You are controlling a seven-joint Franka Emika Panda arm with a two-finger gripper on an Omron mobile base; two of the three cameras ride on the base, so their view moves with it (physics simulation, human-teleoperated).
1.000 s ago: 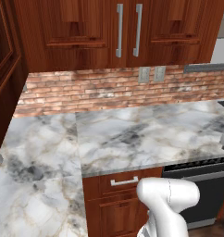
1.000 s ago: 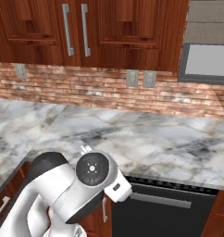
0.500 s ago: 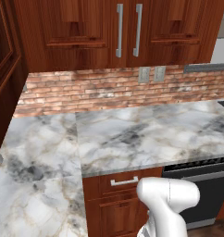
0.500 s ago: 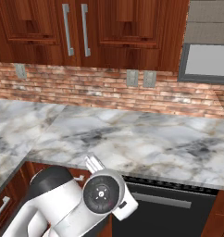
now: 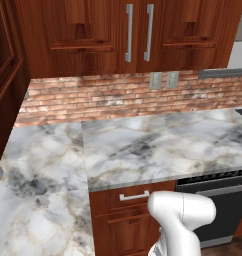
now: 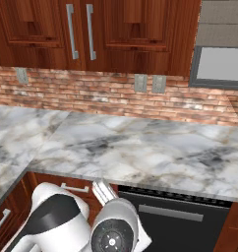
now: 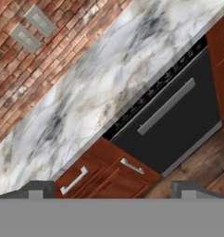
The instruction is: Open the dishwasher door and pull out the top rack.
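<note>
Door (image 7: 176,118) closed under the counter (image 7: 109,69), gripper (image 7: 109,187) spread wide, holding nothing, well apart from handle (image 7: 166,106)

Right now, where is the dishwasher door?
The dishwasher door sits shut under the marble counter at the lower right of the right base view, just right of the wooden drawer.

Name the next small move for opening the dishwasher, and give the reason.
Probably bring the open gripper in toward the grey handle of the dishwasher door. The door is shut, and in the hand view the jaws stand wide, well short of it, holding nothing.
</note>
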